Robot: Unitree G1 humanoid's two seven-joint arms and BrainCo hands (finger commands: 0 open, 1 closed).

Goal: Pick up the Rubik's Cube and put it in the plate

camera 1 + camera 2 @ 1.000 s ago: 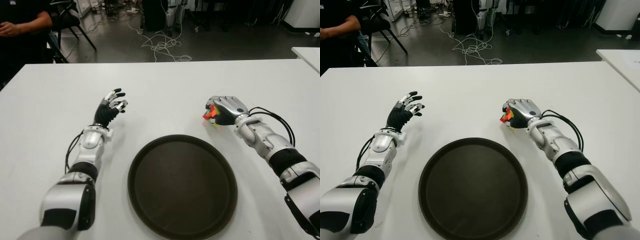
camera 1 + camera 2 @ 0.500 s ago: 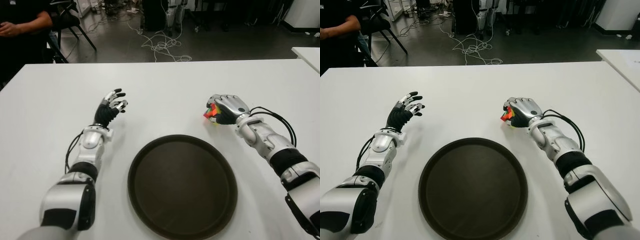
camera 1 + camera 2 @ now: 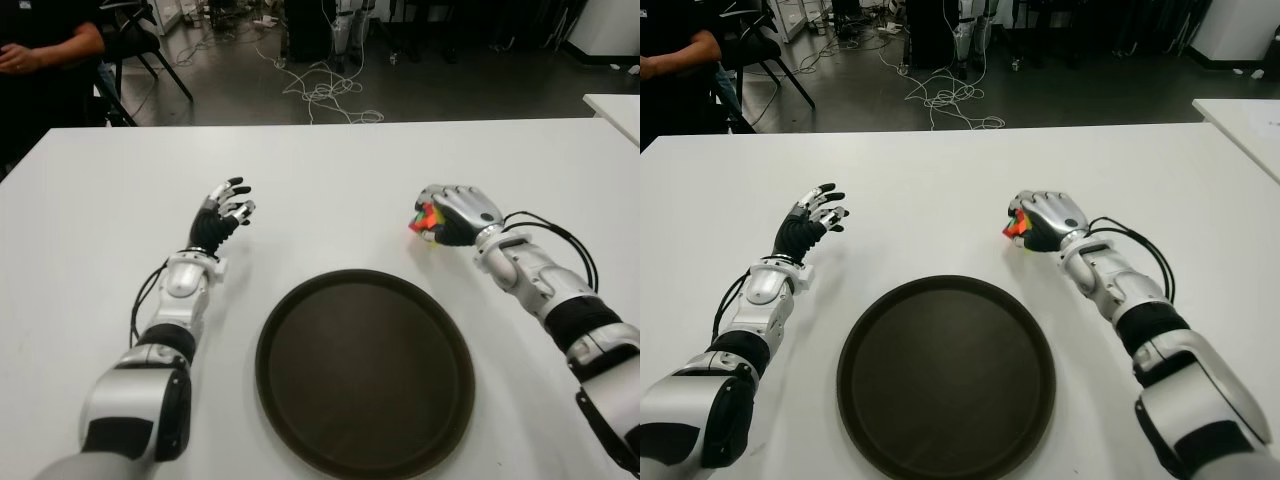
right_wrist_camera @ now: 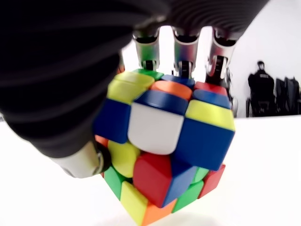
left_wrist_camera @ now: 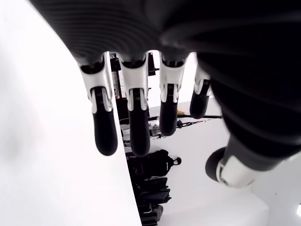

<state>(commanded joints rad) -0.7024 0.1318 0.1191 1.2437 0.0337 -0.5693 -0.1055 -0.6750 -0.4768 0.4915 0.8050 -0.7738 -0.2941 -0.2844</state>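
The scrambled Rubik's Cube (image 3: 427, 221) is held in my right hand (image 3: 452, 213), whose fingers curl over its top, beyond the right rim of the plate. In the right wrist view the cube (image 4: 164, 141) fills the palm, its layers twisted out of line, with the fingers (image 4: 183, 52) wrapped around its far side. The round dark brown plate (image 3: 365, 370) lies on the white table (image 3: 330, 180) near the front, with nothing in it. My left hand (image 3: 225, 209) shows to the left of the plate with fingers spread and nothing in them.
A person in dark clothes (image 3: 45, 45) sits past the table's far left corner beside a chair. Cables (image 3: 320, 90) trail over the floor behind the table. A second white table's corner (image 3: 615, 105) shows at the far right.
My right hand has lifted slightly and drifted a little to the right with the cube in it. The left hand has not moved.
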